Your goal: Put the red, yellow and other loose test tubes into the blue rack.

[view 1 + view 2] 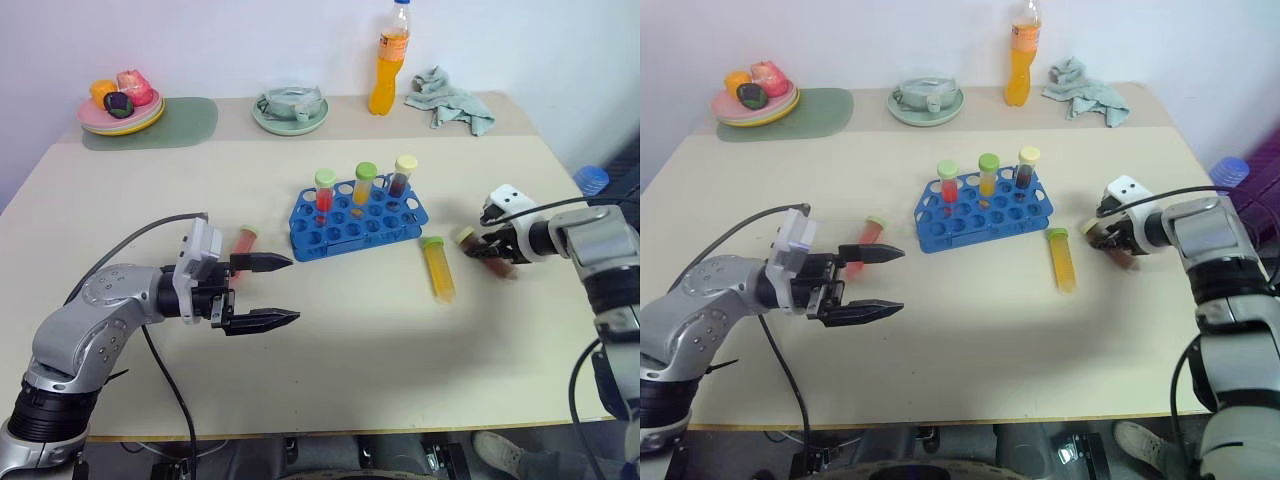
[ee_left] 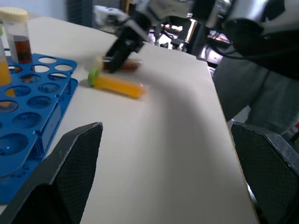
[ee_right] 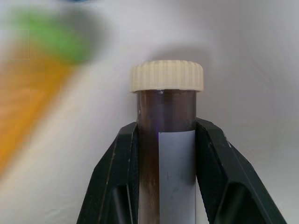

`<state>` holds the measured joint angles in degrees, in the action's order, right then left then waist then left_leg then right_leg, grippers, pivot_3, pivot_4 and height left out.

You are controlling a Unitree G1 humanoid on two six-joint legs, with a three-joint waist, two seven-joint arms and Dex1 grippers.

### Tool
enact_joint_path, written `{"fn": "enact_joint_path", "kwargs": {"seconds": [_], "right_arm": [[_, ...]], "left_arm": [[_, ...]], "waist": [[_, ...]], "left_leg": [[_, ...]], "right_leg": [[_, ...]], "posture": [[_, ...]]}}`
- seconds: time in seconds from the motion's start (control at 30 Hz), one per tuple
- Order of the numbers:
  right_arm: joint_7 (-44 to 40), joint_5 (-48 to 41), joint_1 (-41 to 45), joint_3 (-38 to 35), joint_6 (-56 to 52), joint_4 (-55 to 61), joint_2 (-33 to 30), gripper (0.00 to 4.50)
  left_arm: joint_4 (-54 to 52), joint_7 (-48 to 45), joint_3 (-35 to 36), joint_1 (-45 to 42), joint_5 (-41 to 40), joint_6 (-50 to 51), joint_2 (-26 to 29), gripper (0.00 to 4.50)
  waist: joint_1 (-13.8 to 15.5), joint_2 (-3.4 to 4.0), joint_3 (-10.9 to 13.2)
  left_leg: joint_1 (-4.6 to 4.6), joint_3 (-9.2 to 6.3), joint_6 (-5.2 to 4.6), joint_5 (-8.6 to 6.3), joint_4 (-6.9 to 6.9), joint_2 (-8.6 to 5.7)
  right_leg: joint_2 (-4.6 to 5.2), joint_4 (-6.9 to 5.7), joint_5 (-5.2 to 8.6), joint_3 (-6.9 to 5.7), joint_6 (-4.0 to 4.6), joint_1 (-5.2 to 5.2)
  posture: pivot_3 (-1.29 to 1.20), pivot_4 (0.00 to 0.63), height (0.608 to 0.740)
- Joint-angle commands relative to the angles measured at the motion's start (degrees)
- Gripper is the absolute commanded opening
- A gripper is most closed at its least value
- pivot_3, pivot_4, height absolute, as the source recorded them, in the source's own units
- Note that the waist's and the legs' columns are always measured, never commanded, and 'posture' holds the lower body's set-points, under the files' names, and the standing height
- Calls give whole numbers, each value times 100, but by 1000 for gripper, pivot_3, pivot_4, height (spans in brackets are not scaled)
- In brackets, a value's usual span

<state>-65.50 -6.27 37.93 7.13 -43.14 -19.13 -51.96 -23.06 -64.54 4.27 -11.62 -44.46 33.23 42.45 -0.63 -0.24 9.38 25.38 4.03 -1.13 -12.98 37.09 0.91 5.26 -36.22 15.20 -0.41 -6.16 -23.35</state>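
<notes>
The blue rack point(image 1: 358, 218) stands mid-table with three capped tubes upright in its back row. A yellow tube point(image 1: 438, 268) with a green cap lies on the table just right of the rack. Left of the rack lies a red tube point(image 1: 243, 243), partly behind my left gripper point(image 1: 294, 290), which hovers open and level with nothing between its fingers. At the right, my right gripper point(image 1: 478, 246) is shut on a dark brown tube point(image 3: 166, 107) with a cream cap, held low over the table beside the yellow tube.
Along the far edge sit a plate of fruit point(image 1: 150, 122) on a green mat point(image 1: 192, 124), a pale green plate point(image 1: 262, 119) with a cup, an orange drink bottle point(image 1: 390, 65) and a crumpled cloth point(image 1: 450, 100). A blue-capped object point(image 1: 591, 178) sits off the right edge.
</notes>
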Motion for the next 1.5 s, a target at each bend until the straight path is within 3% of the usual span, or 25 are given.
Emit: {"fn": "enact_joint_path", "kwargs": {"seconds": [0.03, 0.13, 0.27, 0.37, 0.5, 0.67, 0.9, 1.2, 1.5], "right_arm": [[-146, -1236, -440, -1155, -492, 2041, 93, 1367], [341, -1867, -706, -1713, -768, 2853, 670, 1367], [1717, -1940, -1012, -2162, 880, 2993, 2626, 1367], [2297, -1433, -1031, -2040, 2659, 2274, 3500, 1367], [3252, -855, -629, -2106, 4679, 507, 4154, 1367], [3774, -538, -152, -2173, 6549, -1490, 4240, 1367], [3672, -659, 86, -2155, 7347, -2676, 4245, 1367], [3372, -995, -331, -1955, 7210, -1993, 4508, 1367], [3382, -970, -306, -1907, 7161, -2131, 4433, 1367]], "left_arm": [[38, 120, 260, 120, -102, -76, -82, 4500], [188, 154, 356, 204, -79, -114, -144, 4500], [408, 170, 537, 274, -50, -191, -170, 4500], [504, 170, 571, 264, -6, -271, -214, 4500], [558, 242, 580, 224, -15, -328, -301, 4500], [543, 317, 700, 256, -73, -329, -300, 4500], [383, 393, 845, 450, -122, -307, -291, 4500], [357, 406, 991, 547, -118, -306, -266, 4500], [350, 389, 940, 463, -123, -283, -258, 4500]], "waist": [[-24, 1, 0], [-31, -3, 0], [-17, -25, -12], [8, -20, -9], [-30, -20, -9], [-42, -15, -6], [-76, -15, -6], [-82, -15, -7], [-168, -15, -7]], "left_leg": [[-1, 0, 0, 0, -1, 3], [-9, -1, 1, 0, 2, 16], [-13, -2, 9, 2, 1, 34], [-4, 3, 12, 4, 0, 22], [-5, 10, 8, 3, 3, 4], [-7, 10, 11, 5, -4, 6], [-23, 11, 14, 7, -5, 17], [-39, 9, 18, 8, -11, 24], [-45, 8, 27, 7, -24, 21]], "right_leg": [[-2, 0, -1, 0, -2, 1], [-13, -3, -5, 3, -8, 5], [-26, -1, 5, 3, 11, 9], [-18, -2, 4, 4, 9, 0], [-5, -1, -4, 6, -3, 2], [-9, -4, -6, 7, -5, 0], [-18, -10, -7, 8, -6, 11], [-15, -12, -5, 10, -3, 25], [12, -12, 3, 10, 16, 24]], "posture": [[0, 150, 740], [0, 150, 740], [0, 150, 740], [0, 150, 740], [0, 150, 740], [0, 150, 740], [0, 150, 740], [0, 150, 740], [0, 150, 740]]}}
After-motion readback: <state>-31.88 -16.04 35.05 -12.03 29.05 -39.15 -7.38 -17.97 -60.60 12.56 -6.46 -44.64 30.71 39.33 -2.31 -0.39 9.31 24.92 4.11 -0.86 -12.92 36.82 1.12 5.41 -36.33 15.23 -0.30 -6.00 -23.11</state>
